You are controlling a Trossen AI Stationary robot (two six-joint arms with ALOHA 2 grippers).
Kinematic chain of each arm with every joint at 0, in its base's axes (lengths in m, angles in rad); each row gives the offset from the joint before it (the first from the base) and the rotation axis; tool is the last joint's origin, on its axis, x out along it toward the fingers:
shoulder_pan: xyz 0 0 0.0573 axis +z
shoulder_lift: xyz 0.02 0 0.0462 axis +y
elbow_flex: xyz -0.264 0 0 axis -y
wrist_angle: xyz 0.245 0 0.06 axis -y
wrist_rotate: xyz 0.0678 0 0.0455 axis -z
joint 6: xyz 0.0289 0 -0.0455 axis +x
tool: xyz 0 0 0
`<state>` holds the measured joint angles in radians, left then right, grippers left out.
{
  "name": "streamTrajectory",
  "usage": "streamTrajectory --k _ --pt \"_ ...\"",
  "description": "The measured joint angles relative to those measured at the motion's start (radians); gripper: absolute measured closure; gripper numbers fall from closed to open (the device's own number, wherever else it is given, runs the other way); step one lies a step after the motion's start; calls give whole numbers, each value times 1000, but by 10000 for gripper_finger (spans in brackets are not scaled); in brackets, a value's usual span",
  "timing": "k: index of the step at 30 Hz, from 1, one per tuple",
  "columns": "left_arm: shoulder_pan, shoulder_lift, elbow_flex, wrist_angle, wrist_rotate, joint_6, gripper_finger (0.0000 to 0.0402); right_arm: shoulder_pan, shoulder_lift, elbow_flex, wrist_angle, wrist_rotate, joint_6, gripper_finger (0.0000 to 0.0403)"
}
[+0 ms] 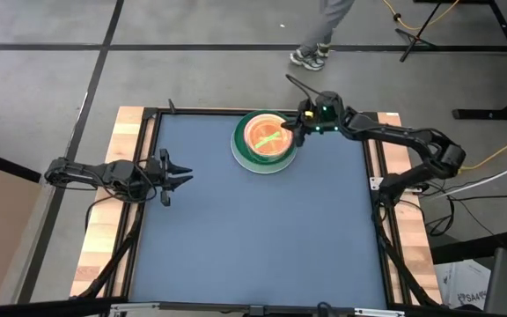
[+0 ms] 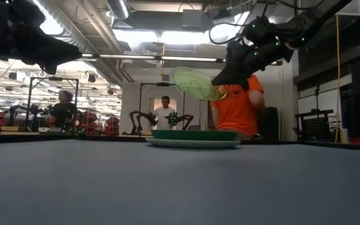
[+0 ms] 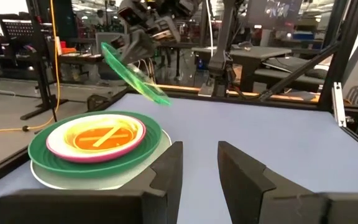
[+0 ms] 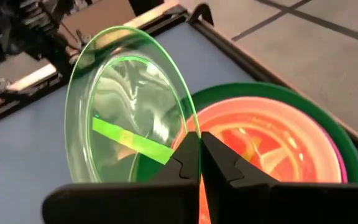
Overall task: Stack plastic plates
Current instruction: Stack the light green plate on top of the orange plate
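A stack of plates [image 1: 252,158] sits near the table's far edge: a pale plate [image 3: 55,180] at the bottom, then a dark green one [image 3: 42,149], a pink one [image 3: 58,146] and a translucent orange one with a stripe [image 3: 101,137]. My right gripper [image 1: 296,129] is shut on a translucent green striped plate [image 2: 192,82], which it carries tilted above the stack [image 2: 194,138]. My left gripper [image 1: 183,173] waits open near the table's left edge, touching nothing. My right gripper holds the translucent green plate by its rim [image 4: 188,127], pinched between the two fingers [image 4: 219,165]. It comes from the table's right side, slanting down. The plate is lifted clear of the stack and tilted, its free edge [image 3: 107,50] lower than the held edge.
The blue table mat [image 1: 262,238] stretches from the stack toward the near edge. A black frame [image 1: 372,176] and wooden borders [image 1: 104,229] run along the table's sides. A person in an orange shirt [image 2: 236,109] stands beyond the far edge.
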<state>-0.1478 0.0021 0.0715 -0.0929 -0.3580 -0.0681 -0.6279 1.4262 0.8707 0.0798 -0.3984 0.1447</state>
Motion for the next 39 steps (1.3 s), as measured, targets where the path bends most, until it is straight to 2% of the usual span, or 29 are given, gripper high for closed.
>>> streamTrajectory --k 10,22,30,39 --pt "0 0 0 3 0 0 308 -72 172 0 225 -20 67 403" --pt "0 0 0 1 10 0 308 -128 310 0 231 31 72 403" --pt "0 0 0 1 11 -7 308 -126 324 0 226 109 67 403" --pt "0 0 0 1 11 -7 308 -126 324 0 143 118 67 403"
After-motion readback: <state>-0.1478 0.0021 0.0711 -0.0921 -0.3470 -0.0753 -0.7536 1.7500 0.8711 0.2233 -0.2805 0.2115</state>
